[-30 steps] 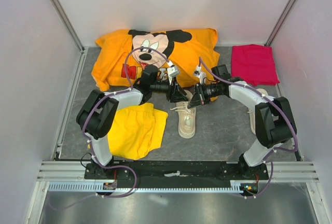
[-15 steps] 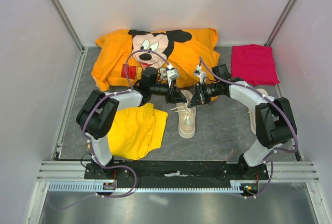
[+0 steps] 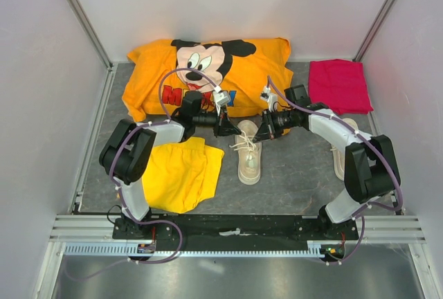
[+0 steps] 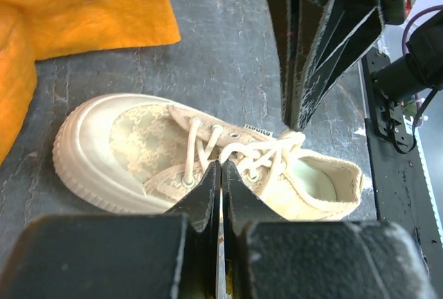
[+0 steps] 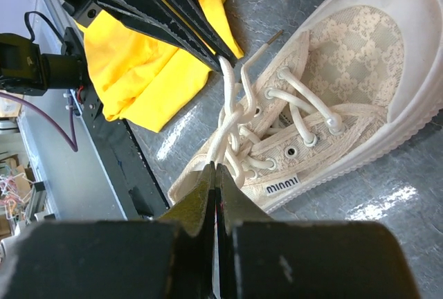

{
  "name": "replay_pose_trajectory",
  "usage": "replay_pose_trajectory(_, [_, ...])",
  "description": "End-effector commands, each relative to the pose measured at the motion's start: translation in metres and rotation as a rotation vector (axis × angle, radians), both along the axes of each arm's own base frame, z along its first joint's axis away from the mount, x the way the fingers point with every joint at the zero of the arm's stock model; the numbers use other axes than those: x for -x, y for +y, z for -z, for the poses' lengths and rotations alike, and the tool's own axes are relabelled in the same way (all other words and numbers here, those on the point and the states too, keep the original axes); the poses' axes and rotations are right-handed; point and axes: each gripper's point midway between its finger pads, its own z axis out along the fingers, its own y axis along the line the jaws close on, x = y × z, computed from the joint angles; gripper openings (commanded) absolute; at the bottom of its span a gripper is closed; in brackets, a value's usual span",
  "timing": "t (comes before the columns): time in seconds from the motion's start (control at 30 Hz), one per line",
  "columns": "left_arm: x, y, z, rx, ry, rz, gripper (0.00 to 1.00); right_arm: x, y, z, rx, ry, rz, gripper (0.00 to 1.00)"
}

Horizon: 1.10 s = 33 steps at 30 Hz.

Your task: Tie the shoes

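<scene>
One cream shoe (image 3: 249, 164) lies mid-table with its toe toward the back, and its white laces (image 5: 239, 115) are pulled up in a bunch. My left gripper (image 3: 227, 131) is at the shoe's left, shut on a lace strand (image 5: 225, 70). In its own view the jaws (image 4: 221, 166) are pressed together over the shoe (image 4: 124, 147). My right gripper (image 3: 259, 135) is at the shoe's right, shut on another lace strand that runs into its tip (image 5: 216, 167). The second shoe (image 3: 337, 162) shows only partly behind the right arm.
An orange Mickey Mouse shirt (image 3: 208, 70) is spread across the back. Yellow shorts (image 3: 181, 174) lie at the near left and a folded red cloth (image 3: 338, 84) at the back right. White walls enclose the table, and a black rail (image 3: 235, 226) holds the arm bases.
My left gripper has closed on the lace and drawn a little left and back. The right gripper stayed shut and shifted slightly back.
</scene>
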Motion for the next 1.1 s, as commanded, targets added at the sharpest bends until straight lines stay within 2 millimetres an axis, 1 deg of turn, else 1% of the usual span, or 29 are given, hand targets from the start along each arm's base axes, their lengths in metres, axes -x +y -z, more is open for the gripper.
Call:
replay_pose_trajectory(0.0, [0.002, 0.001, -0.020, 0.029, -0.051, 0.008, 0.02, -0.002, -0.008, -0.010, 0.013, -0.054, 0.006, 0.00])
replay_pose_trajectory(0.13, [0.002, 0.003, -0.019, 0.023, -0.052, 0.004, 0.02, -0.003, -0.017, -0.006, 0.040, -0.064, 0.018, 0.00])
replay_pose_trajectory(0.3, [-0.002, 0.008, -0.017, 0.009, -0.059, -0.018, 0.02, 0.001, -0.026, -0.002, 0.071, -0.069, 0.010, 0.00])
replay_pose_trajectory(0.47, [0.001, 0.009, -0.016, 0.008, -0.056, -0.003, 0.01, 0.006, -0.028, 0.001, 0.083, -0.075, -0.019, 0.00])
replay_pose_trajectory(0.53, [0.003, 0.008, -0.015, 0.010, -0.054, 0.006, 0.02, 0.002, -0.026, 0.000, 0.072, -0.081, -0.029, 0.00])
replay_pose_trajectory(0.57, [0.004, 0.007, -0.016, 0.012, -0.055, 0.009, 0.02, 0.001, -0.024, -0.001, 0.065, -0.082, -0.037, 0.03])
replay_pose_trajectory(0.63, [0.005, 0.006, -0.016, 0.013, -0.056, 0.015, 0.01, -0.003, -0.020, -0.005, 0.048, -0.092, -0.049, 0.13])
replay_pose_trajectory(0.67, [0.005, 0.006, -0.016, 0.014, -0.055, 0.018, 0.02, -0.005, -0.020, -0.005, 0.045, -0.093, -0.049, 0.25])
replay_pose_trajectory(0.77, [0.005, 0.005, -0.017, 0.015, -0.059, 0.021, 0.01, -0.011, -0.015, -0.009, 0.021, -0.097, -0.050, 0.41])
replay_pose_trajectory(0.87, [0.005, 0.005, -0.017, 0.015, -0.061, 0.023, 0.02, -0.014, -0.008, -0.015, -0.030, -0.071, -0.055, 0.47])
replay_pose_trajectory(0.97, [0.006, 0.005, -0.017, 0.017, -0.065, 0.028, 0.02, -0.014, -0.002, -0.017, -0.055, -0.041, -0.048, 0.47])
replay_pose_trajectory(1.07, [0.006, 0.005, -0.017, 0.018, -0.066, 0.028, 0.02, -0.015, 0.002, -0.013, -0.058, -0.021, -0.050, 0.43])
